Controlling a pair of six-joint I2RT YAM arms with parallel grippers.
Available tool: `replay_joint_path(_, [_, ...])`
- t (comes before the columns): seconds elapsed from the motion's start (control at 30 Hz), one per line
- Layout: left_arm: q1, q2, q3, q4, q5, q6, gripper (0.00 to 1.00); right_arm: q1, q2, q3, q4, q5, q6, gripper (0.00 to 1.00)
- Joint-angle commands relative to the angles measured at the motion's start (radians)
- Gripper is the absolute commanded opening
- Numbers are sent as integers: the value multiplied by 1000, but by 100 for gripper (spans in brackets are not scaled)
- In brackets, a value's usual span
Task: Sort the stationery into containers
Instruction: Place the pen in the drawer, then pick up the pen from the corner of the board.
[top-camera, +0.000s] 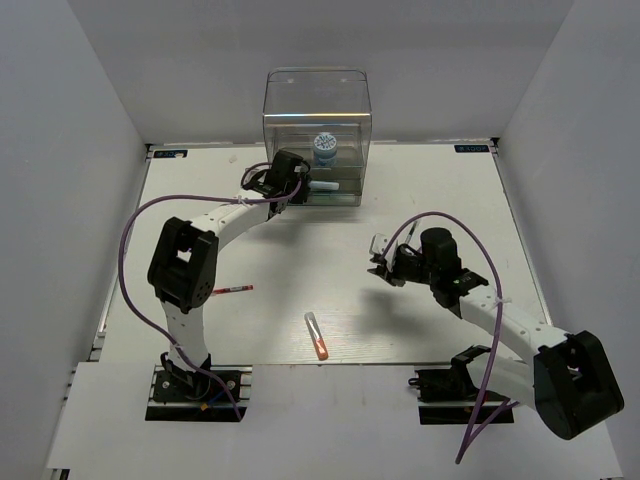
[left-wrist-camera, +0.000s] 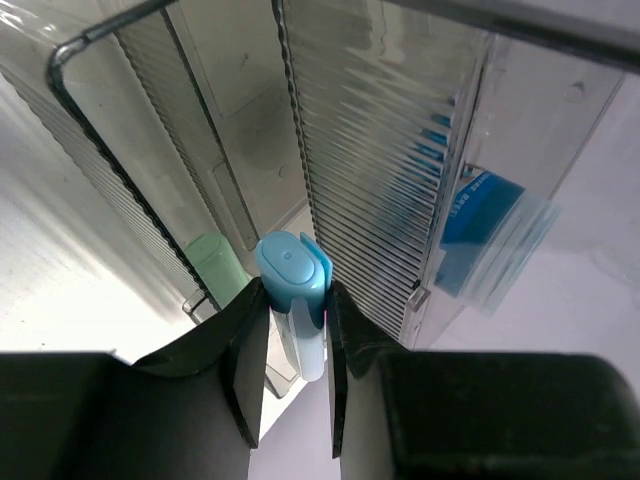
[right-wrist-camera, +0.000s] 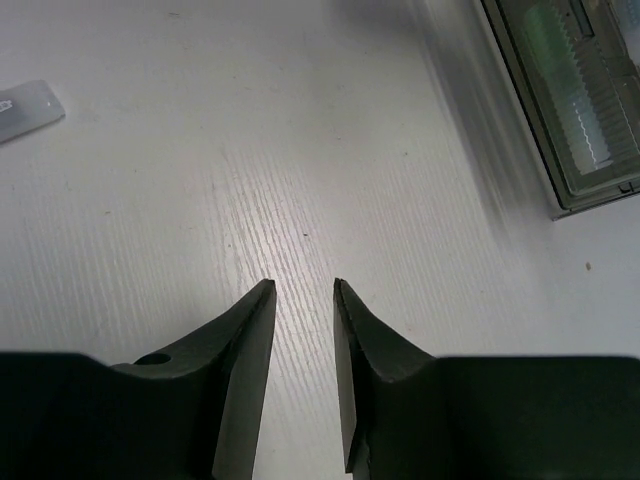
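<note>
- The left gripper (top-camera: 297, 180) reached to the far side of the table (top-camera: 420, 200), right at the near-left face of the clear smoky drawer unit (top-camera: 317, 110).
- In the left wrist view, its fingers (left-wrist-camera: 245, 350) were closed tight on the light-blue marker (left-wrist-camera: 290, 265), pinching the barrel just below the cap, with the cap end pointing at the unit's ribbed wall (left-wrist-camera: 370, 150).
- From above, the marker's pale end (top-camera: 322, 186) stuck out to the right of the gripper, along the front of the drawers.
- A pale-green marker (left-wrist-camera: 218, 265) lay just left of the blue one, inside the unit's lower part; which drawer could not be told.
- The round blue-and-white patterned tub (top-camera: 324, 147) stood inside the tall transparent compartment on top.
- The right gripper (top-camera: 382, 264) hung over bare table right of centre, well apart from the unit.
- Its jaws stood only narrowly apart and held nothing (right-wrist-camera: 303, 290); a corner of the unit (right-wrist-camera: 575, 110) showed beyond them.
- The thin red pen (top-camera: 232, 290) lay on the table near the left arm.
- The grey orange-tipped marker (top-camera: 316, 336) lay near the middle of the near edge, orange tip nearest.
</note>
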Motion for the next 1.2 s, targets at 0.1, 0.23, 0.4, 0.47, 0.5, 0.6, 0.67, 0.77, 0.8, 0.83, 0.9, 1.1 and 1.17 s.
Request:
replay_joint_path(0.1, [3, -11, 34, -30, -35, -35, 32, 0, -25, 2, -30, -73, -3, 56])
replay_joint_path(0.23, [3, -20, 25, -51, -25, -35, 67, 5, -10, 46, -128, -182, -92, 70])
replay_joint_path(0.4, [3, -86, -9, -31, -25, -10, 79, 11, 62, 105, -296, -344, -233, 77])
replay_joint_path(0.47, [3, -124, -18, -31, -25, 3, 81, 14, 90, 126, -318, -379, -282, 77])
replay_joint_path(0.5, [-8, -138, -18, -31, -25, 14, 81, 18, 98, 134, -376, -395, -384, 77])
replay_joint_path(0.6, [-8, -195, -18, -31, -25, 63, 81, 20, 148, 175, -502, -485, -539, 77])
replay_joint_path(0.67, [-8, -222, -18, -82, -3, 107, 81, 34, 200, 210, -691, -547, -969, 77])
replay_joint_path(0.77, [-8, -302, -61, -106, 17, 160, 81, 67, 278, 279, -884, -538, -1232, 73])
replay_joint_path(0.8, [-8, -328, -84, -115, 17, 169, 81, 80, 321, 319, -905, -526, -1300, 72])
replay_joint_path(0.83, [-8, -381, -134, -116, 17, 178, 79, 99, 373, 338, -968, -501, -1337, 68])
replay_joint_path(0.9, [-8, -438, -190, -128, 17, 200, 79, 116, 445, 419, -1011, -486, -1478, 66])
replay_joint_path(1.1, [-8, -635, -433, -261, -77, 264, 79, 237, 608, 548, -1102, -389, -1661, 63])
replay_joint_path(1.17, [2, -733, -503, -309, -77, 264, 79, 293, 624, 565, -1088, -357, -1687, 64])
